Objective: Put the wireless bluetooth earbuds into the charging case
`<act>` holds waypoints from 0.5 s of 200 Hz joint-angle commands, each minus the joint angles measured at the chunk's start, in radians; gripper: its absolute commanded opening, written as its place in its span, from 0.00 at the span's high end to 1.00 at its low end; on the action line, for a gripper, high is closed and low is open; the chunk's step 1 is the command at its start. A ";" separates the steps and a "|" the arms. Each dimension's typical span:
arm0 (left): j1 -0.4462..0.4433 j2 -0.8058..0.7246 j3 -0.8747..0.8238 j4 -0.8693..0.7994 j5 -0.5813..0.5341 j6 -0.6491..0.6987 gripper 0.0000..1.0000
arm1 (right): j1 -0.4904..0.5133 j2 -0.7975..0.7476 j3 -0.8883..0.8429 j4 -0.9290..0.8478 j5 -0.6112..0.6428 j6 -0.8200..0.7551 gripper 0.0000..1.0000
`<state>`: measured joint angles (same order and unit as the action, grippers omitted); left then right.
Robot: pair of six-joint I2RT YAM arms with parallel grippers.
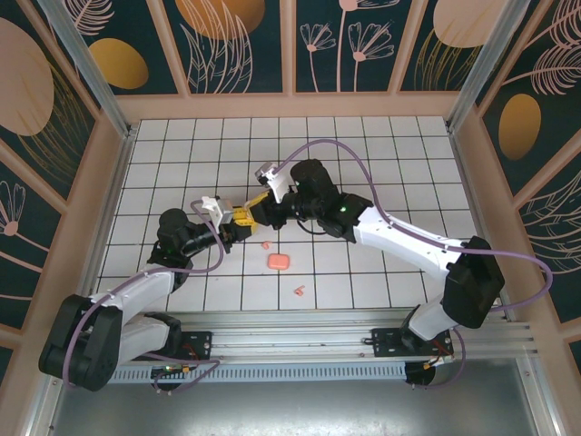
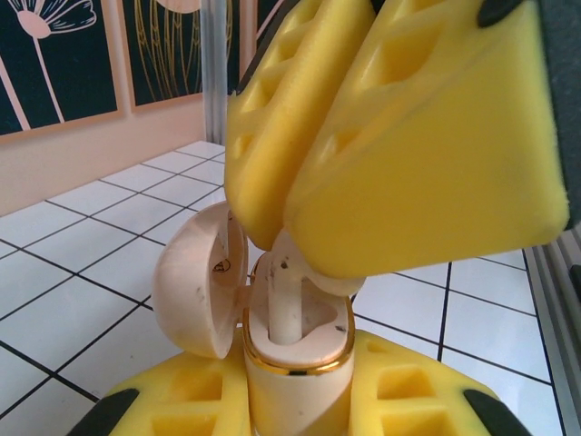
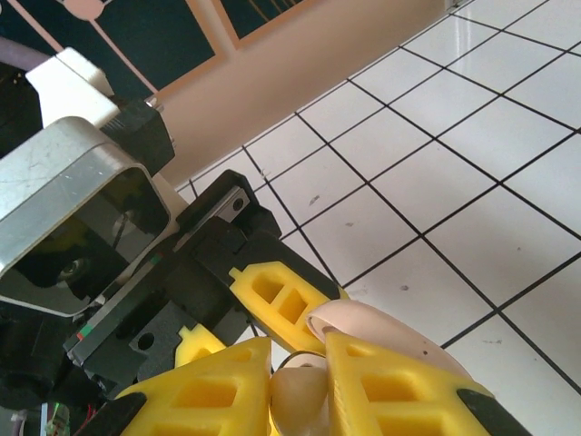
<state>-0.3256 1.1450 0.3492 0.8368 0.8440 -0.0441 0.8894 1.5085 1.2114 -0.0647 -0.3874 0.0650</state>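
- The right gripper (image 3: 297,377) has its yellow foam fingers pressed together on a cream earbud (image 2: 283,300), pinching its head and coming down from above. The stem points down into a well of the charging case (image 2: 292,391).
- The left gripper (image 1: 238,219) is clamped on the lower body of that cream, gold-rimmed case and holds it upright above the tabletop (image 1: 399,182). The case's lid (image 2: 195,282) hangs open to one side.
- The two grippers meet nose to nose near the middle of the tiles, fingers almost touching.
- Step in hand, as I judge it: seating this cream earbud. The stem is partly inside the well, but the head sits above the gold rim.
- The next move seems to call for a short, straight push along the well's axis. The case should be held steady, and the pinch released only once the bud sits flush. Any tilt could jam the stem against the rim.
- Out on the tabletop, just nearer the arm bases, lies a pink case (image 1: 279,262). One pink earbud (image 1: 265,243) is close beside it and another pink earbud (image 1: 297,292) a little nearer the front edge. Those look to be still unhoused.
- The tabletop is white tile with dark grid lines, and a metal rail (image 1: 300,341) runs along its near edge.
- Around it stand peach-framed wall panels (image 1: 236,36) in dark teal, painted with flowers and orange discs.
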 commanded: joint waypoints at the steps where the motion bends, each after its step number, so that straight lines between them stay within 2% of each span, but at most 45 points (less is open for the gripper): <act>1: -0.004 -0.042 0.030 0.087 0.076 0.040 0.84 | -0.010 0.039 0.025 -0.146 0.007 -0.080 0.79; 100: -0.003 -0.068 0.052 0.028 0.138 0.084 0.83 | -0.035 0.086 0.148 -0.297 -0.043 -0.227 0.78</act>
<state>-0.3256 1.1244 0.3508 0.7872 0.8833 -0.0013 0.8764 1.5494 1.3235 -0.2485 -0.4553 -0.0921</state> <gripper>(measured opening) 0.192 0.215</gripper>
